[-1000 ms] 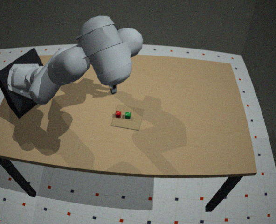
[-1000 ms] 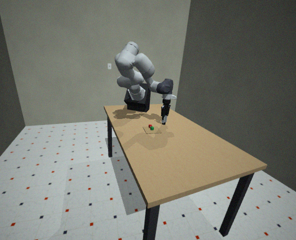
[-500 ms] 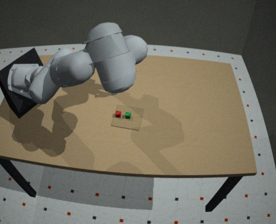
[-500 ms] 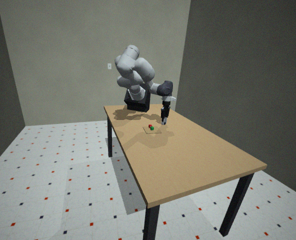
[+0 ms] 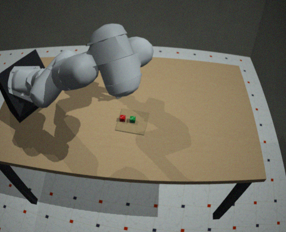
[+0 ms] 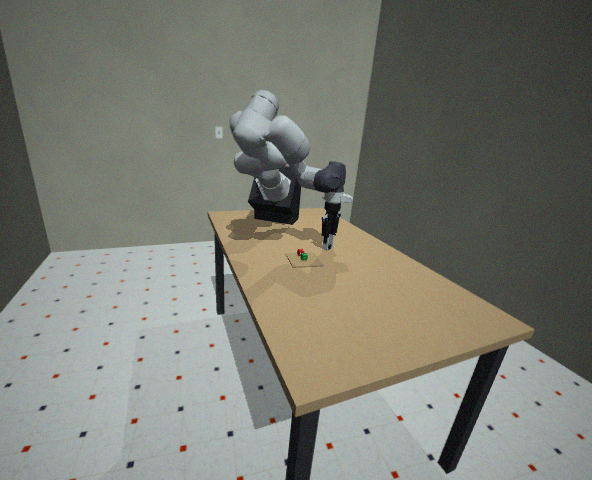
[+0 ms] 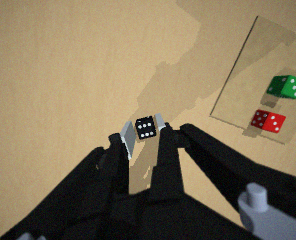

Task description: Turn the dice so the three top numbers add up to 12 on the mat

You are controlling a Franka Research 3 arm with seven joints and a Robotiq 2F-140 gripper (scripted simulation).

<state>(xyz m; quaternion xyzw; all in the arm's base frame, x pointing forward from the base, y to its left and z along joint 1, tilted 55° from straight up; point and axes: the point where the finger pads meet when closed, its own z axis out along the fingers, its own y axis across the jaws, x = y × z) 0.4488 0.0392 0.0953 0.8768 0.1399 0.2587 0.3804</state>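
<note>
My gripper (image 6: 328, 246) (image 7: 145, 125) points down a little above the table, beside the mat, its fingers partly apart. A black die (image 7: 145, 128) shows between and beyond the fingertips in the wrist view, with six pips facing the camera. The fingers do not appear clamped on it; it is hidden in the top view and not distinct in the exterior view. A red die (image 5: 122, 118) (image 6: 300, 252) (image 7: 268, 121) and a green die (image 5: 132, 119) (image 6: 304, 256) (image 7: 286, 87) sit apart on the thin, see-through mat (image 5: 130, 129) (image 6: 306, 265) (image 7: 238, 90). Their top numbers are hard to read.
The wooden table (image 5: 200, 99) (image 6: 368, 310) extends far to the right of the mat in the top view. The arm's black base (image 5: 21, 109) (image 6: 275, 210) stands at the table's left end there. The arm hides the gripper in that view.
</note>
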